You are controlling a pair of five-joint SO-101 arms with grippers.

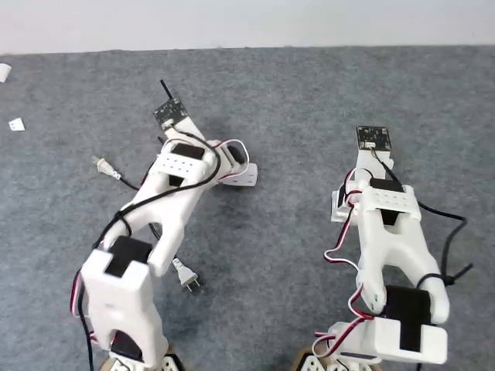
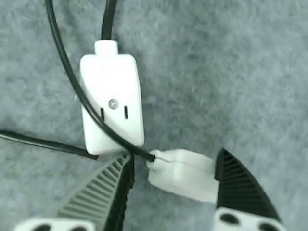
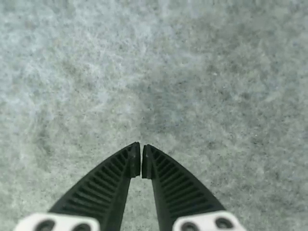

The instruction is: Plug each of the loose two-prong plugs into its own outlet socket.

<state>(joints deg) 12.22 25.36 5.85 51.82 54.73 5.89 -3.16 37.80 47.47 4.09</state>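
Your left claw (image 2: 176,158) is open around a white socket (image 2: 185,178) that touches one finger. The other socket (image 2: 111,108) lies just past the fingertips, with a black cord (image 2: 72,82) crossing it. Your right claw (image 3: 141,159) is closed over the grey counter (image 3: 192,72).

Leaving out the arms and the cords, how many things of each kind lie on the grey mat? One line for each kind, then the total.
Loose two-prong plugs: 2, one and another
Outlet sockets: 2, one and another
Small white scraps: 2, one and another
Total: 6
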